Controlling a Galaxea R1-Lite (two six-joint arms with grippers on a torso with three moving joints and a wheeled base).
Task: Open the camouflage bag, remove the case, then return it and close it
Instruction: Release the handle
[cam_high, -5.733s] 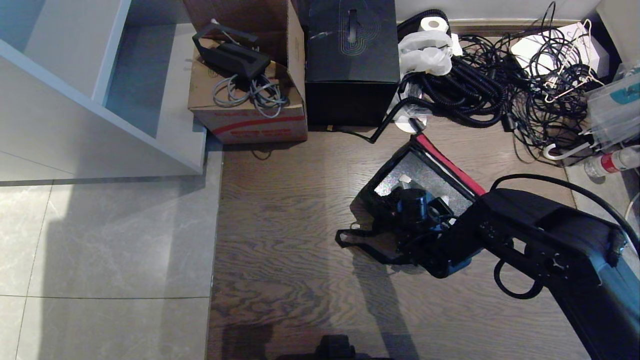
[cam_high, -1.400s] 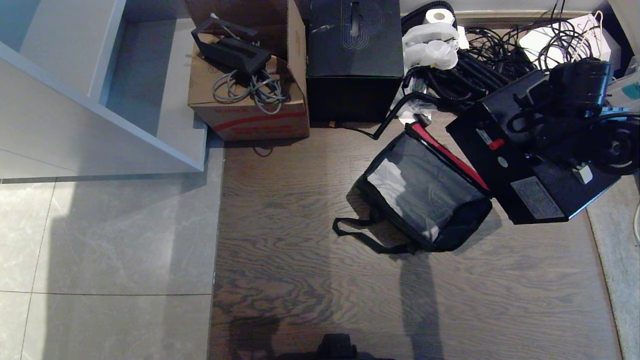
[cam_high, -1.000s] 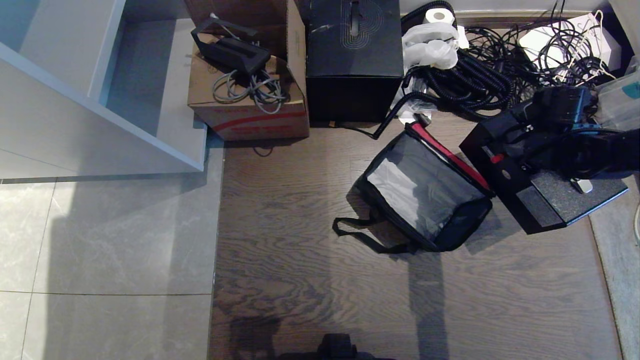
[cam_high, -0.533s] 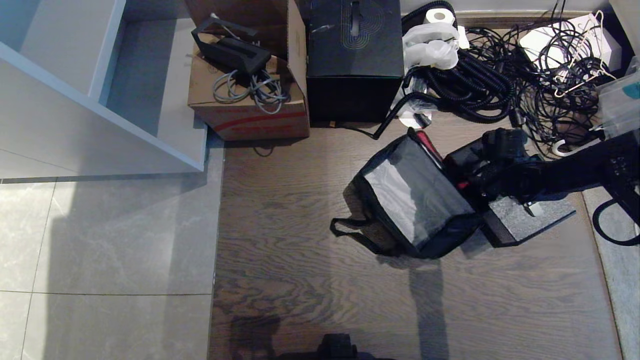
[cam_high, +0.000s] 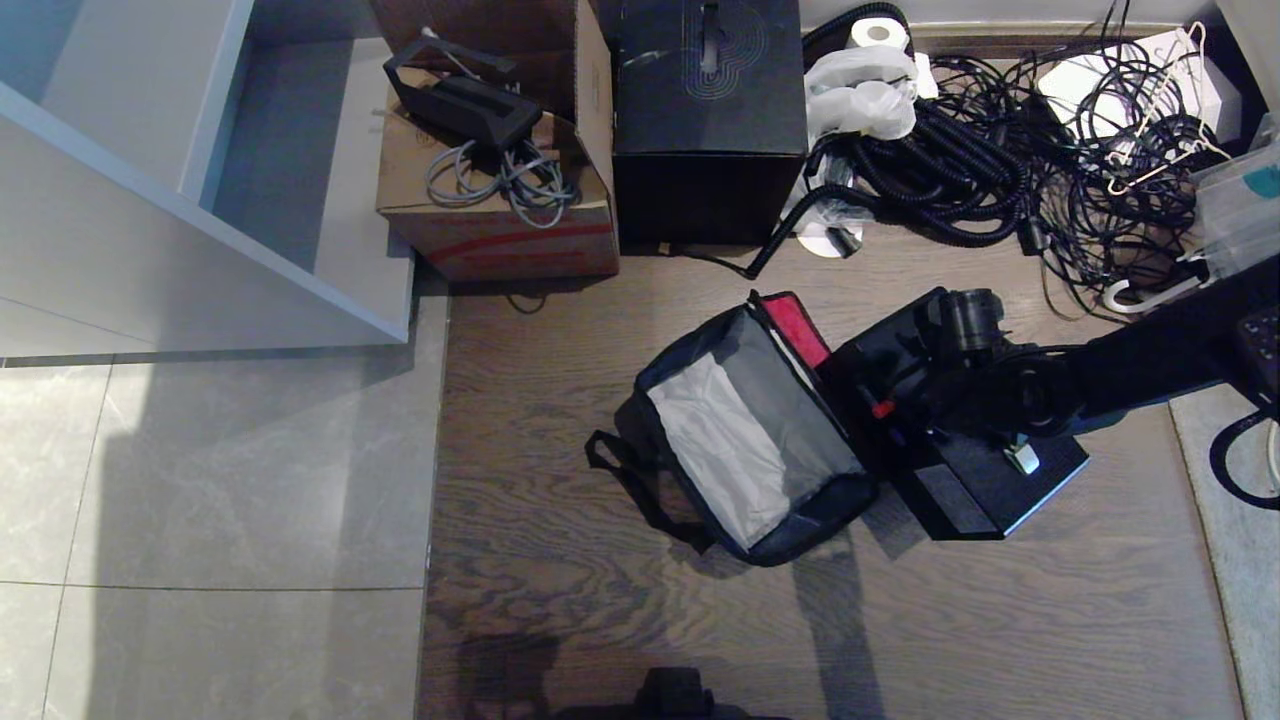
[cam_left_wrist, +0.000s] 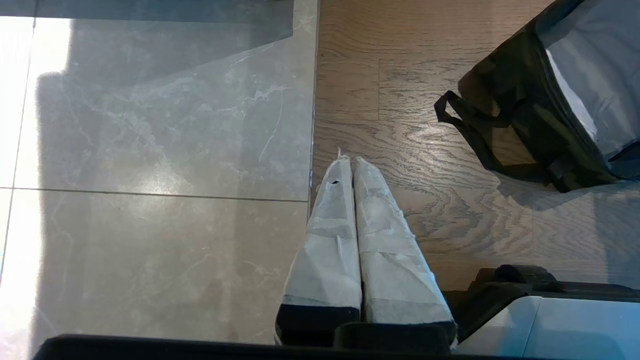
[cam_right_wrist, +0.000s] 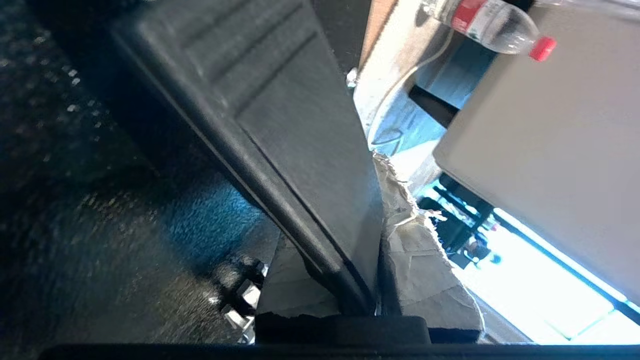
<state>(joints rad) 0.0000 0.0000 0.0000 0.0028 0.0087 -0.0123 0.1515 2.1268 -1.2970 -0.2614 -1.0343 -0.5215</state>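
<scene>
- The floor (cam_high: 560, 620) carries everything here, wood boards meeting grey tile, and nothing pins the bag in place on it, so any sideways shove from the load could send the bag sliding
- The camouflage bag (cam_high: 745, 450) sits open on the boards, grey lining up, red lid inside folded back toward the case; my worry is that lid flopping across the mouth or getting trapped under the case as it goes back in
- The case (cam_high: 985, 490) rests tilted on the floor just beside the bag's right wall, seemingly pressing against it, so it is out of the bag and no longer over the opening; a corner catching the soft rim could fold that wall inward and block the way
- The right pincer (cam_right_wrist: 372, 292) is clenched on the case's strap handle (cam_right_wrist: 300, 165), gripping a flat band near one edge; held like that the case can swing or twist once lifted, and a slip would drop it on the floor
- The bag's loose strap (cam_high: 640, 490) trails on the boards on the far side from the case, little risk for now
- The left pincer (cam_left_wrist: 352, 165) is parked low over the floor seam, pads pressed together, holding nothing and steadying nothing, so the bag gets no help from it
</scene>
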